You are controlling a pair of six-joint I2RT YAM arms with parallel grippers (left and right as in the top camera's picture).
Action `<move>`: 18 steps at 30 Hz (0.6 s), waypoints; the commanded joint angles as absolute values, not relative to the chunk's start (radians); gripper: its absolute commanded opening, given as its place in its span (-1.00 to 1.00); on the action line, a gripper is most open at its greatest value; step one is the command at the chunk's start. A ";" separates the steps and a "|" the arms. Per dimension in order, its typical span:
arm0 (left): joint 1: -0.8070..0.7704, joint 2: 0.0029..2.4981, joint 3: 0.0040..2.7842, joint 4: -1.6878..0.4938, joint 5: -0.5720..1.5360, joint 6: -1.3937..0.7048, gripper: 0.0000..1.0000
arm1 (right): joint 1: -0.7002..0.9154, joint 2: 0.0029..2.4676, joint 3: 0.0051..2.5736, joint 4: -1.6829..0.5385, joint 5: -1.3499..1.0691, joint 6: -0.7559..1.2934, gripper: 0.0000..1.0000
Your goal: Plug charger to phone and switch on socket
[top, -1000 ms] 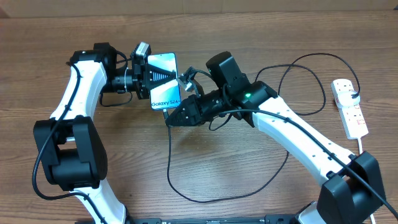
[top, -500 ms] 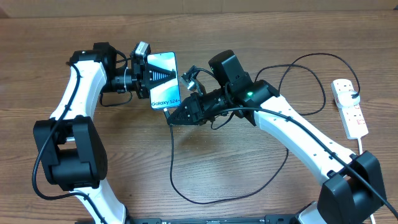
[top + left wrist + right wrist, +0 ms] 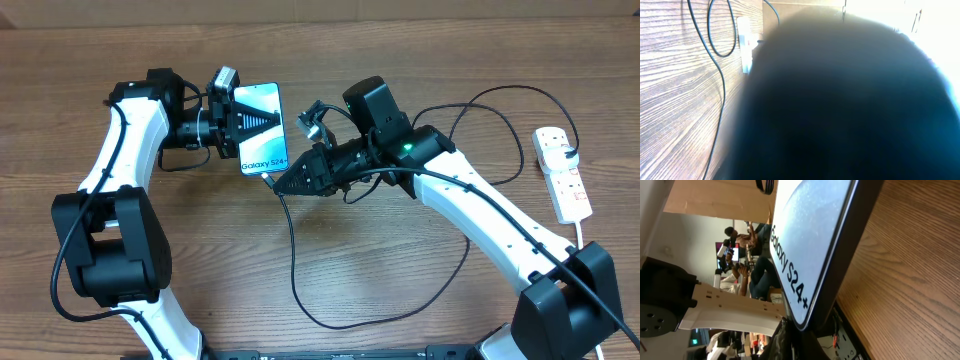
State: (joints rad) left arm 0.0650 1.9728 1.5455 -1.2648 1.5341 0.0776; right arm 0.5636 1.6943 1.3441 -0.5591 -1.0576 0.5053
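Teal phone [image 3: 272,143], black "Galaxy S24+" lettering, dark edge; black charger [image 3: 292,262] looping.

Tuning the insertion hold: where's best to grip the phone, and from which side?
Mid-length, fingers on face and back, coming over the left long edge of the phone, as the left gripper does. It's slim and flat, and the Galaxy S24 end is left free for plugging.

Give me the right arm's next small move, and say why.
Probably ease the right claw a touch toward the phone's Galaxy-text end, to seat the connector. The left claw grips the phone across its middle. The charger trails from the right claw, whose tip sits right at that end. Whether the plug is already in cannot be seen.
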 commanded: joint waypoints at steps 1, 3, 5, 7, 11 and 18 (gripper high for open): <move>0.059 1.928 1.557 -1.270 1.581 0.082 -0.92 | 0.548 1.693 1.342 -0.548 -1.028 0.509 -0.93; 0.060 1.928 1.557 -1.269 1.581 0.082 -0.91 | 0.548 1.693 1.342 -0.548 -1.041 0.509 -0.93; 0.061 1.928 1.557 -1.261 1.581 0.081 -0.92 | 0.548 1.693 1.342 -0.548 -1.054 0.509 -0.93; 0.063 1.928 1.557 -1.245 1.580 0.074 -0.92 | 0.548 1.693 1.342 -0.548 -1.072 0.509 -0.93; 0.075 1.928 1.557 -1.208 1.580 0.051 -0.92 | 0.548 1.693 1.342 -0.548 -1.101 0.508 -0.93; 0.096 1.928 1.557 -1.203 1.580 0.044 -0.92 | 0.548 1.693 1.342 -0.547 -1.098 0.509 -0.92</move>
State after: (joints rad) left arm 0.0814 1.9728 1.5455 -1.2064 1.5345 0.0536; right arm 0.5560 1.6943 1.3441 -0.5537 -1.0763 0.5159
